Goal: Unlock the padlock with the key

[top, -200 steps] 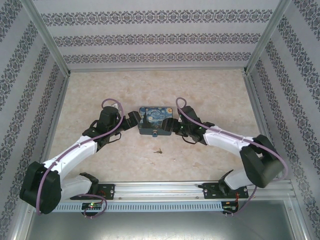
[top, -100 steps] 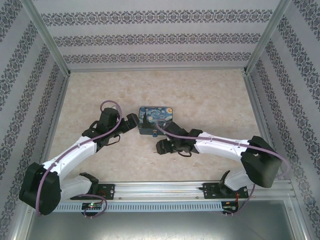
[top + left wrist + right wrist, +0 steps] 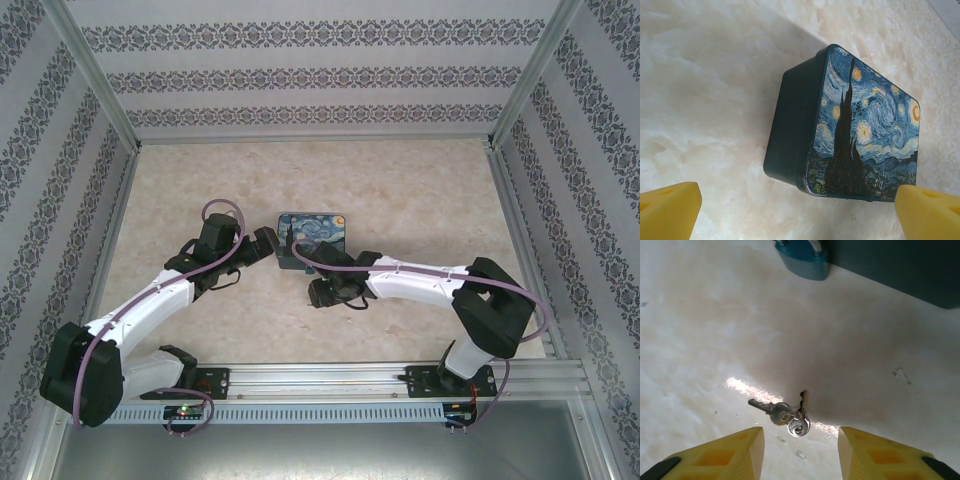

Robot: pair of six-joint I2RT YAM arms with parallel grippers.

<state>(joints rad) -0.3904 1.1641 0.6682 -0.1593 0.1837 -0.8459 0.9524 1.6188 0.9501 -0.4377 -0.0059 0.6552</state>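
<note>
We see the padlock (image 3: 802,257) cut off at the frame edge, ahead of the right claw (image 3: 799,452), beside the box (image 3: 900,270). The keys (image 3: 785,416) lie on the tabletop (image 3: 700,315) just before its spread, empty fingers. Left claw (image 3: 799,212): wide, empty.

Marbled beige table (image 3: 400,190). On it: night-sky-print box (image 3: 860,130), blue padlock (image 3: 802,257) at its front wall. Two ringed keys (image 3: 787,415) near the padlock.

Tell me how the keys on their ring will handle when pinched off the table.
The two small silver metal keys on a ring lie flat on the smooth pale marble-look table, so they will probably skid before lifting. Joined only by the ring, they likely splay and dangle. Being thin, they are probably light.
</note>
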